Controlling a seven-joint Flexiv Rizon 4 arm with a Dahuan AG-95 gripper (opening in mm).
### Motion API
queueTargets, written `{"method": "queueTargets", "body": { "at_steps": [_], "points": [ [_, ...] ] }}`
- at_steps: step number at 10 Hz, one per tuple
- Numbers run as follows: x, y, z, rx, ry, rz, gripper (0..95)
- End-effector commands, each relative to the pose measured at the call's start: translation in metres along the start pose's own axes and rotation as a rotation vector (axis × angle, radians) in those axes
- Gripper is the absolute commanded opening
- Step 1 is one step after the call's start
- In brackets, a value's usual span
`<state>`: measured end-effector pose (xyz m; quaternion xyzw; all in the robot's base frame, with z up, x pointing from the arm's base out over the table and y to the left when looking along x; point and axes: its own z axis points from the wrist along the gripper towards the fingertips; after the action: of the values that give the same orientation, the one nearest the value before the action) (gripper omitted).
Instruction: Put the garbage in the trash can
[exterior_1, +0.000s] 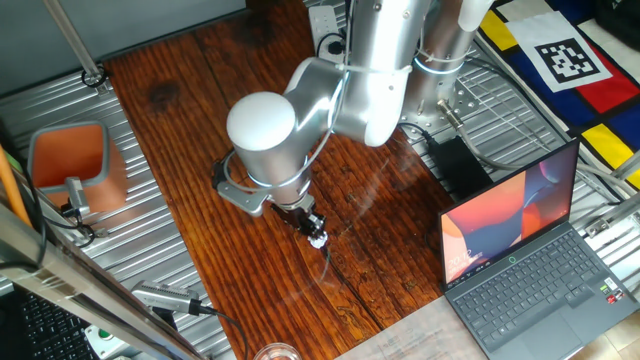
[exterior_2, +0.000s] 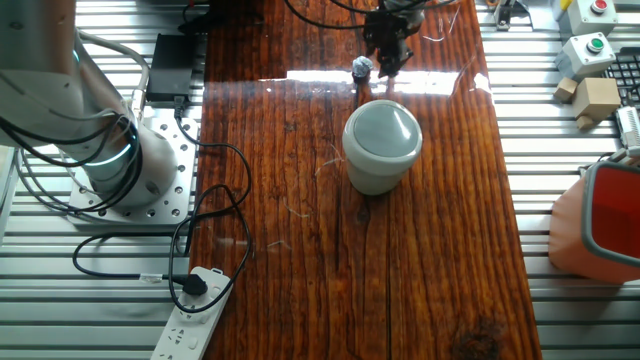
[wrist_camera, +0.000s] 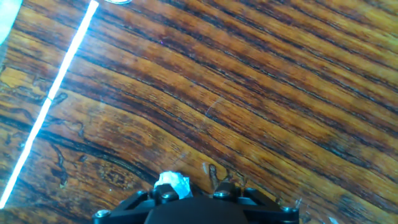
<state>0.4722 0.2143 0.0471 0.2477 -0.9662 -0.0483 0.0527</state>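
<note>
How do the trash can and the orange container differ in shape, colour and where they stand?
The trash can is a pale grey-white round cylinder; the orange container is square-topped. The trash can stands on the wooden board, while the orange container sits off it, on the ribbed metal surface beside. Both stand upright.

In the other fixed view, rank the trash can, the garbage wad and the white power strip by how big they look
1. trash can
2. power strip, cut off by the frame and nearer the camera, so its rank is unsure
3. garbage, clearly smallest
</note>
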Motion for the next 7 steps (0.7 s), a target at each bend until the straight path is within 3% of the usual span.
{"method": "queueTargets", "body": {
  "at_steps": [1, 2, 7],
  "points": [
    [-0.0007, -0.0005, 0.0010, -0.025, 0.039, -0.141, 57.0],
    [-0.0007, -0.0005, 0.0010, -0.035, 0.057, -0.152, 57.0],
    [-0.0007, -0.0005, 0.0010, -0.035, 0.058, -0.122, 57.0]
  ]
}}
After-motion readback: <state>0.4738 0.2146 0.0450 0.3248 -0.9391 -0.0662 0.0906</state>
